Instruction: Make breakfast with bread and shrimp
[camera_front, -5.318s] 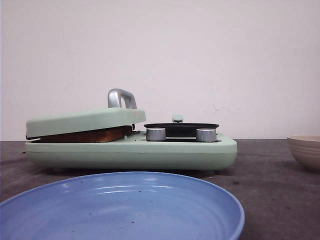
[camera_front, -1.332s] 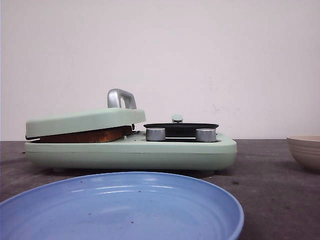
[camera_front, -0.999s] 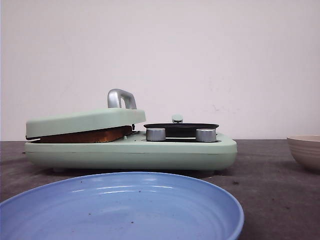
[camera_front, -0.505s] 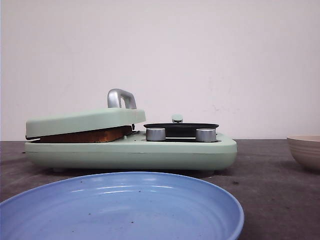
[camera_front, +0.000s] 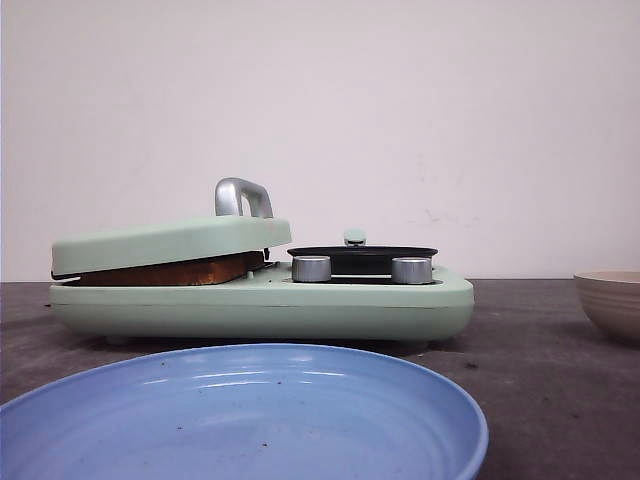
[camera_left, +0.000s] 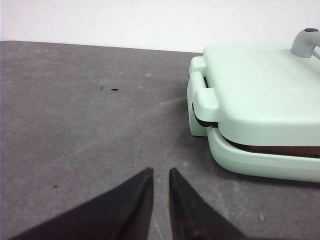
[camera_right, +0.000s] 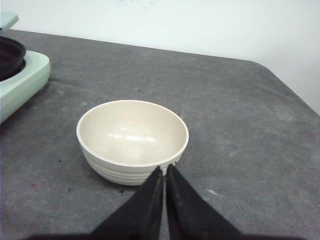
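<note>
Sitting in the middle of the front view, a pale green breakfast maker (camera_front: 262, 300) rests on the dark grey table (camera_front: 545, 370). Its hinged lid (camera_front: 170, 240) on the left half is tilted down over the bread (camera_front: 175, 271), whose toasted brown edge shows in the gap between lid and base. A silver handle (camera_front: 242, 197) rises from the lid. On the right half of the machine sits a small black pan (camera_front: 362, 254), with two silver knobs (camera_front: 312, 268) in front of it. No shrimp can be made out in any view.

A blue plate (camera_front: 240, 420) fills the bottom of the front view, near the camera and well apart from the machine. A cream bowl (camera_front: 610, 298) is cut off at the right edge of that frame.

In the left wrist view, the left claw (camera_left: 160, 175) hangs over bare table at the lower centre, its dark tips a narrow gap apart and holding nothing; the machine lies at the right of the frame. In the right wrist view, the right claw (camera_right: 164, 172) has its tips pressed nearly together, empty, just in front of the bowl's near rim.
</note>
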